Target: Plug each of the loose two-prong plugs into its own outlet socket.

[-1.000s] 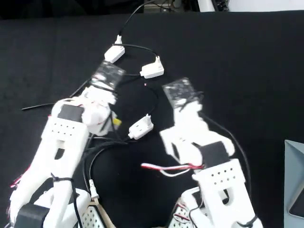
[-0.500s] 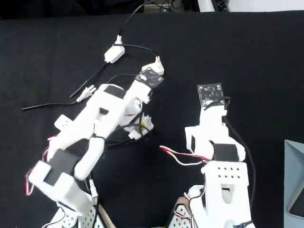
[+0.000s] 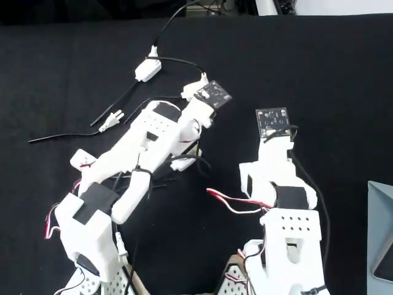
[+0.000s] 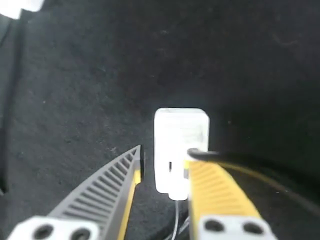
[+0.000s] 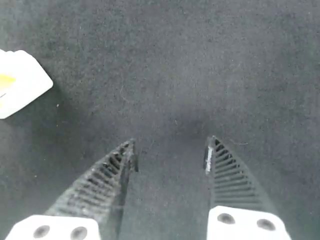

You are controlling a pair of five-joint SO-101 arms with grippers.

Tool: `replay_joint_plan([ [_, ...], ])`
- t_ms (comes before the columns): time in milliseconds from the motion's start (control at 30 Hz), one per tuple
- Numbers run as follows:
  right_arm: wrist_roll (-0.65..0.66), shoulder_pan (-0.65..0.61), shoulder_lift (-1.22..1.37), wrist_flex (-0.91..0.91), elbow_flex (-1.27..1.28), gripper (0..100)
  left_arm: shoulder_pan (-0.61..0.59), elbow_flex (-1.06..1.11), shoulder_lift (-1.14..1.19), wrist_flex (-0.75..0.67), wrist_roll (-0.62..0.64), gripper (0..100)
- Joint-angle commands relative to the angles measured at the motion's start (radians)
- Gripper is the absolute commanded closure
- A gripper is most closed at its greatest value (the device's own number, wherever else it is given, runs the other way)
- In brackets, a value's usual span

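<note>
The left arm (image 3: 141,147) has swung off the left side and now stretches across toward the far middle of the black cloth (image 3: 344,74), a touch farther than half a second ago. The right arm (image 3: 279,184) has straightened up from its leftward lean and now holds still on the right.

In the left wrist view, the left gripper (image 4: 165,155) is down at a white socket (image 4: 180,135), with its jaws apart on either side of it. The grey finger (image 4: 117,185) is just clear of it. The yellow finger (image 4: 215,195) looks to be against its edge, though that contact is hard to judge. A thin wire runs out of the socket toward the gripper.

From above, that socket (image 3: 195,91) lies at the left gripper's fingertips. A second socket (image 3: 147,69) sits farther to the left, and a third (image 3: 183,163) peeks out under the left arm. A loose plug (image 3: 110,118) lies well to the left, prongs showing.

The right gripper (image 5: 170,145) hangs over bare cloth, its jaws partly open and nothing between them.
</note>
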Motion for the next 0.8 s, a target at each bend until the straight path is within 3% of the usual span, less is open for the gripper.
replay_joint_plan([
  [0, 0.005, 0.009, -0.016, -0.014, -0.004, 78.3, 0.001, -0.015, -0.015, 0.000, -0.005, 80],
  [267, 0.008, 0.005, -0.018, -0.018, 0.015, 78.3, -0.004, -0.013, -0.124, 0.078, -0.006, 75],
  [533, 0.009, 0.003, -0.021, -0.018, 0.021, 78.3, -0.028, -0.013, -0.069, 0.054, -0.005, 73],
  [667, 0.009, 0.003, -0.021, -0.018, 0.021, 78.3, -0.028, -0.021, 0.037, -0.009, 0.041, 74],
  [767, 0.009, 0.003, -0.022, -0.018, 0.021, 78.3, -0.030, -0.061, 0.057, -0.011, 0.058, 80],
])
